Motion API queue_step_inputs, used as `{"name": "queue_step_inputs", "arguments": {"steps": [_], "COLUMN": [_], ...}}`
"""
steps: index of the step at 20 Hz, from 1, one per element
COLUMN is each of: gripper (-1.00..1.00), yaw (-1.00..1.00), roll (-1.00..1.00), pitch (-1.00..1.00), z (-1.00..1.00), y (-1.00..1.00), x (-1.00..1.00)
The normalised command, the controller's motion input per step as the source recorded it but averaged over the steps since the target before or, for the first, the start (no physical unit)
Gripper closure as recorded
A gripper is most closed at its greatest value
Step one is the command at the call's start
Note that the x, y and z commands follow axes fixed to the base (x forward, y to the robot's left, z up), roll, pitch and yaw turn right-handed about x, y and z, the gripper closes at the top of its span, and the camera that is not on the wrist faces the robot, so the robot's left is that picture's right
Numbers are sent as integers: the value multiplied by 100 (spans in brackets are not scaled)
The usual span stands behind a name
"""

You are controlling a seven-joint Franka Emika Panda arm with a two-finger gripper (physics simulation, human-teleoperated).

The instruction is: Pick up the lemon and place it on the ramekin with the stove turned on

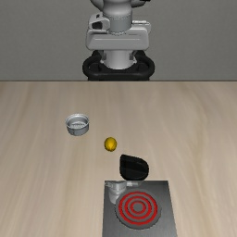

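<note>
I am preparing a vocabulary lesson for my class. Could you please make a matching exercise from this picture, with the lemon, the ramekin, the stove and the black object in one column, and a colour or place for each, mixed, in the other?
Column A
1. lemon
2. ramekin
3. stove
4. black object

Column B
a. its burner glows red
b. small and yellow
c. pale grey, farthest to the exterior view's left
d. lies between the lemon and the stove

Pairs: 1-b, 2-c, 3-a, 4-d
</note>
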Motion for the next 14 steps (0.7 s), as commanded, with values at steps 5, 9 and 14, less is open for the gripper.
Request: {"name": "queue_step_inputs", "arguments": {"steps": [5,9,14], "gripper": [-100,-100,-100], "yaw": [0,0,0], "roll": [0,0,0], "pitch": [0,0,0], "z": [0,0,0], "y": [0,0,0], "x": [60,100,100]}}
